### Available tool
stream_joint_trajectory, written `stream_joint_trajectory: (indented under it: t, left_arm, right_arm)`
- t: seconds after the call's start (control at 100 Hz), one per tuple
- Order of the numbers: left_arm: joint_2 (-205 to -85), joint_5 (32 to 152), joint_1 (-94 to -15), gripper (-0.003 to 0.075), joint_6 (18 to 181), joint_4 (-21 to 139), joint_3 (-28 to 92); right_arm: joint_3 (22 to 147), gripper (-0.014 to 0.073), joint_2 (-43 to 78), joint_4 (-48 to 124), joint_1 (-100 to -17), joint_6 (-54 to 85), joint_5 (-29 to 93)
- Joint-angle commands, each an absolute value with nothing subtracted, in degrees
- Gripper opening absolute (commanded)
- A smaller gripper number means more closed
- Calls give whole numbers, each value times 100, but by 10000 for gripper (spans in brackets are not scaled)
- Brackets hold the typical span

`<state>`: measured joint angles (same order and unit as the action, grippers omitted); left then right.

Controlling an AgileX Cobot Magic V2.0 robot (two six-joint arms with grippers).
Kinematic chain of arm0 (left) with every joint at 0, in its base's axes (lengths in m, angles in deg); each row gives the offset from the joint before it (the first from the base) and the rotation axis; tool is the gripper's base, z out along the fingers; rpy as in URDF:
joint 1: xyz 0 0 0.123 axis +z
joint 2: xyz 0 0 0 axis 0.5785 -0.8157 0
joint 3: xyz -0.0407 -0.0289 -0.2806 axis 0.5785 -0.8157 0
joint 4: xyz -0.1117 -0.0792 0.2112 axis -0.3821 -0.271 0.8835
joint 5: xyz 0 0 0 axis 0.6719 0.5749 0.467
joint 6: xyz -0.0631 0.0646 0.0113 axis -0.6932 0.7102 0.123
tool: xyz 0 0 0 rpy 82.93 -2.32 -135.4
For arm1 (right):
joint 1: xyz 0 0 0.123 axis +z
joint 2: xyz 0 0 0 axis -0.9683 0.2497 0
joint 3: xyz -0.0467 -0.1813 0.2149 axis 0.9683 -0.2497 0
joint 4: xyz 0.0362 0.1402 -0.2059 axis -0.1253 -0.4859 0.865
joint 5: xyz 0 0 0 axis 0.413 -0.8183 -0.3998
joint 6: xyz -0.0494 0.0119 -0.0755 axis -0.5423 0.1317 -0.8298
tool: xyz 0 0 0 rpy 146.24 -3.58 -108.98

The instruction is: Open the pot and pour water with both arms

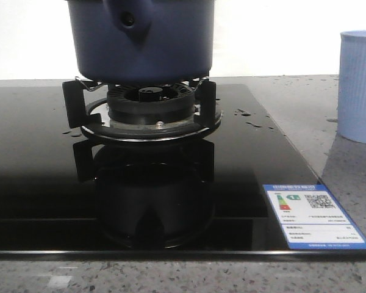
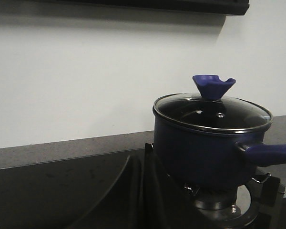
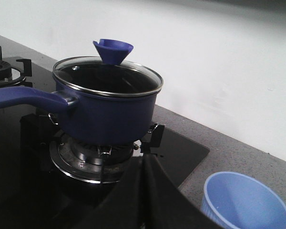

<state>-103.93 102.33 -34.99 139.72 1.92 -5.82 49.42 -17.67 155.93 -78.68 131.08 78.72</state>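
Observation:
The dark navy pot (image 1: 143, 43) stands on the gas burner (image 1: 149, 107), its handle bracket facing the front camera. In the left wrist view the pot (image 2: 200, 148) carries a glass lid (image 2: 212, 112) with a blue knob (image 2: 213, 86). It also shows in the right wrist view (image 3: 109, 114) with the lid (image 3: 107, 76) on and its long handle (image 3: 24, 98). My left gripper (image 2: 142, 157) is shut and empty, low beside the pot. My right gripper (image 3: 144, 162) is shut and empty, in front of the burner. Neither gripper shows in the front view.
A pale blue ribbed cup (image 1: 358, 85) stands on the grey counter right of the black glass hob (image 1: 43, 183); it also shows in the right wrist view (image 3: 245, 202). A second burner (image 3: 0, 69) lies beyond the pot handle. A white wall is behind.

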Motion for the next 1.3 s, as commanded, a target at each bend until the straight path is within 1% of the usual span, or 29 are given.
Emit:
stream_joint_trajectory:
  t: [0.0, 0.57, 0.69, 0.75, 0.82, 0.94, 1.0, 1.05, 1.12, 1.15, 1.24, 1.29]
  left_arm:
    - [-10393, 10151, -3534, -19, 13918, -45, -467]
    - [-10393, 10160, -3534, -19, 13918, -45, -467]
    - [-10393, 9887, -3528, -19, 13987, 248, -467]
    - [-10393, 9859, -3528, -19, 13845, 932, -467]
    - [-10393, 9775, -3528, -19, 12862, 2348, -467]
    - [-10393, 9714, -3539, -19, 9550, 5549, -471]
    - [-10393, 9702, -3565, -19, 8389, 6855, -507]
    - [-10393, 9591, -3590, -19, 7662, 7579, -569]
    - [-10361, 9119, -3603, -19, 6982, 8162, -785]
    - [-10324, 8706, -3603, -19, 6800, 8280, -969]
    - [-10114, 7581, -3603, -19, 6664, 8323, -1511]
    - [-9938, 7320, -3603, -19, 6627, 8323, -1820]
  right_arm:
    - [5091, -73, -1733, 15410, -7866, 13125, 7726]
    - [5091, -74, -1733, 15410, -7866, 13125, 7726]
    - [5091, -74, -1733, 15410, -7866, 13125, 7726]
    - [5091, -74, -1733, 15410, -7866, 13125, 7726]
    - [5091, -74, -1733, 15410, -7866, 13125, 7726]
    - [5091, -74, -1733, 15410, -7866, 13125, 7726]
    - [5091, -74, -1733, 15410, -7866, 13125, 7726]
    - [5091, -74, -1733, 15410, -7866, 13125, 7726]
    - [5091, -74, -1733, 15410, -7866, 13125, 7726]
    - [5091, -74, -1733, 15410, -7866, 13125, 7726]
    - [5091, -74, -1733, 15410, -7866, 13125, 7726]
    - [5091, -74, -1733, 15410, -7866, 13125, 7726]
